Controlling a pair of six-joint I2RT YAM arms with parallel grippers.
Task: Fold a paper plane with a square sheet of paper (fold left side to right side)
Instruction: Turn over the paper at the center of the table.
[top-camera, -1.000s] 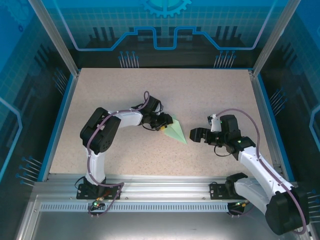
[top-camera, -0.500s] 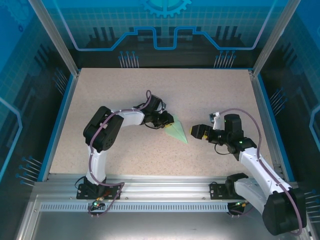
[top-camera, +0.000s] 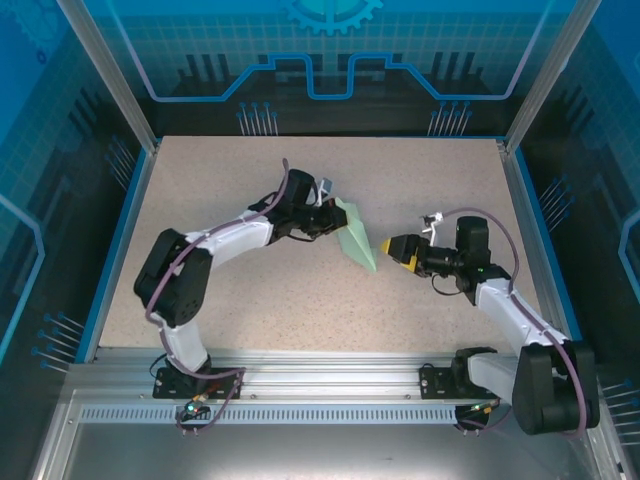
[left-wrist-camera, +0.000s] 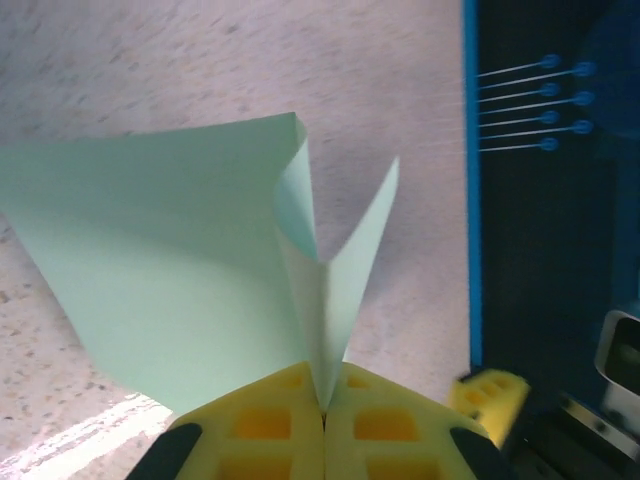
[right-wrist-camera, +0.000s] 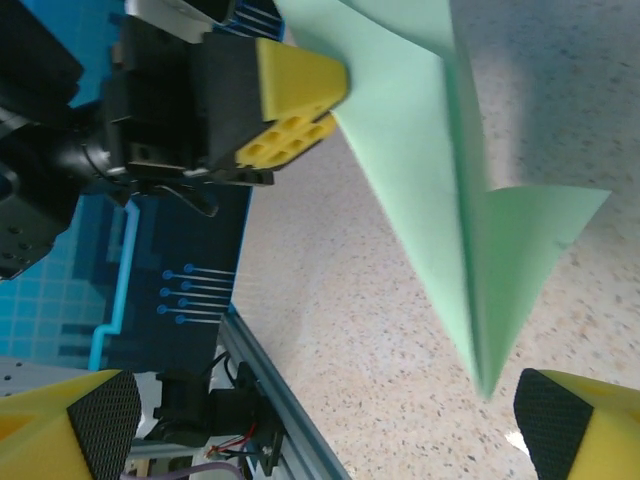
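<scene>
**My left pincer pinches the thin, pale mint-green folded paper, and my right pincer is wide open with nothing in it.**

The paper is in the middle of the top view, over the speckled beige table. Its pointy end aims to the lower right, just beside my open right pincer. I cannot tell if the tip touches the table. In the left wrist view my yellow pads press tight together at the bottom of the frame. The fold is caught between them and two flaps fan upward. I think this paper is very light, bendy and easy to crumple or tear. It looks smooth, so it may slip. The best place to hold it is on the folded crease, where the layers are thick, with a soft squeeze.
</scene>
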